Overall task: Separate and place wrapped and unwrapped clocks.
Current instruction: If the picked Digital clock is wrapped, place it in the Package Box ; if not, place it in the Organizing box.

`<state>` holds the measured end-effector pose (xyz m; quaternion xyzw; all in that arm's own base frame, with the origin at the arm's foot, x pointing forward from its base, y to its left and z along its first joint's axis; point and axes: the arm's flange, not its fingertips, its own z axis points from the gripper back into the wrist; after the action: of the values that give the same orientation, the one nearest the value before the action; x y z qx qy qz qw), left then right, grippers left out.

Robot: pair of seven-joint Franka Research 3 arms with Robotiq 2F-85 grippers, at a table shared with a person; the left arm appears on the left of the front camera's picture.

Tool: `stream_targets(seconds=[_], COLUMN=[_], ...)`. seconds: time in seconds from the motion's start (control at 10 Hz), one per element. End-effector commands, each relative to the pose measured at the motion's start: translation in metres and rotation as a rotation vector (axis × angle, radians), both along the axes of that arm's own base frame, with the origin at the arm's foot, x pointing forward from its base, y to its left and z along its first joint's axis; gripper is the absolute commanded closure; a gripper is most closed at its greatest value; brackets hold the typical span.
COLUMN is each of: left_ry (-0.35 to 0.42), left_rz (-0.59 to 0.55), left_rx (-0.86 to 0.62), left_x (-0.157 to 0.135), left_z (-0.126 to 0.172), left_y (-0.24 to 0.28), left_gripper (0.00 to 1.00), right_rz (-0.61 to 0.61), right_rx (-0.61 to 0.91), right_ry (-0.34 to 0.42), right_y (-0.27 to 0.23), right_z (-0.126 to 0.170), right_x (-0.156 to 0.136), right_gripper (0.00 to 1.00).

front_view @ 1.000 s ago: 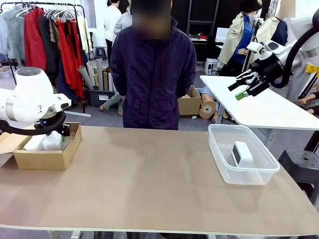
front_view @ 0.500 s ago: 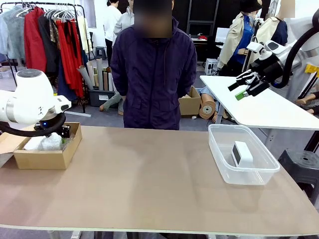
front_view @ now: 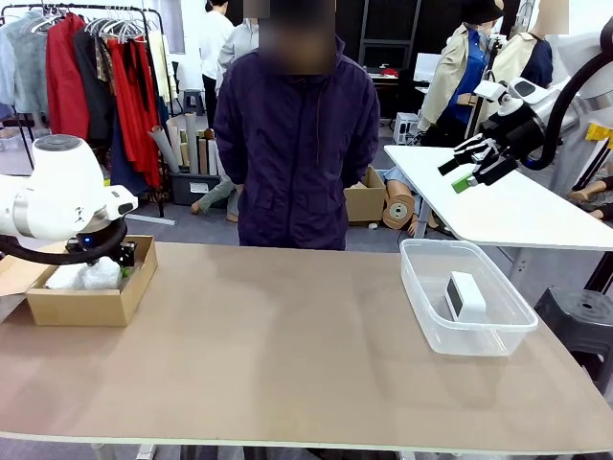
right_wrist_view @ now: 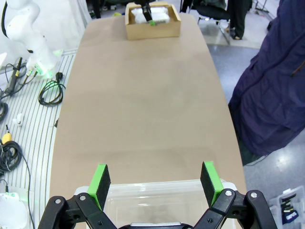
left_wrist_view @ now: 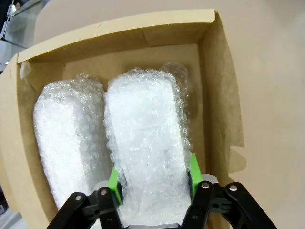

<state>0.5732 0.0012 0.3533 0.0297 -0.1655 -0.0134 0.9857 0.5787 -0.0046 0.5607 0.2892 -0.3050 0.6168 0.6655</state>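
From the front, the left arm reaches down into a cardboard box (front_view: 91, 292) at the table's left end, where bubble-wrapped white bundles (front_view: 84, 275) show above the rim. At the right end sits a clear plastic bin (front_view: 466, 297) with the bare white clock (front_view: 465, 295) lying inside it. The right gripper (front_view: 472, 165) hangs high in the air above and behind the bin, its green-padded fingers spread and empty. A person in a dark jacket (front_view: 295, 144) stands at the far edge of the table.

Through the left wrist camera, two wrapped clocks lie side by side in the box (left_wrist_view: 219, 95). The left gripper (left_wrist_view: 153, 180) straddles the near end of the right-hand wrapped clock (left_wrist_view: 145, 143), green pads right against the wrap on both sides; whether they pinch it or have just let go I cannot tell. The other wrapped clock (left_wrist_view: 64, 138) lies just beside it, touching.

Through the right wrist camera, the right gripper (right_wrist_view: 155, 180) stands wide apart over the bin's rim (right_wrist_view: 157, 187), with the box (right_wrist_view: 152, 21) far down the table.
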Motion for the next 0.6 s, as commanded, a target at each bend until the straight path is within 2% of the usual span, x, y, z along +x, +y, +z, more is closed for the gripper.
stream_targets(seconds=[0.0,0.1,0.5], left_ry=[-0.01,-0.006,-0.048], left_rz=[-0.014,-0.018,-0.028], left_rx=[-0.019,-0.02,-0.044], left_x=[0.0,0.0,-0.008], left_z=[0.004,0.008,0.037], left_y=[0.001,0.001,-0.003], left_gripper=[0.03,0.0,0.0], right_rz=[0.01,0.01,0.01], right_rx=[-0.017,-0.017,-0.017], right_ry=[-0.002,-0.002,-0.002], right_y=[0.002,0.002,0.002], right_z=[0.001,0.001,0.001], right_x=[-0.002,-0.002,-0.002], right_gripper=[0.0,0.0,0.0])
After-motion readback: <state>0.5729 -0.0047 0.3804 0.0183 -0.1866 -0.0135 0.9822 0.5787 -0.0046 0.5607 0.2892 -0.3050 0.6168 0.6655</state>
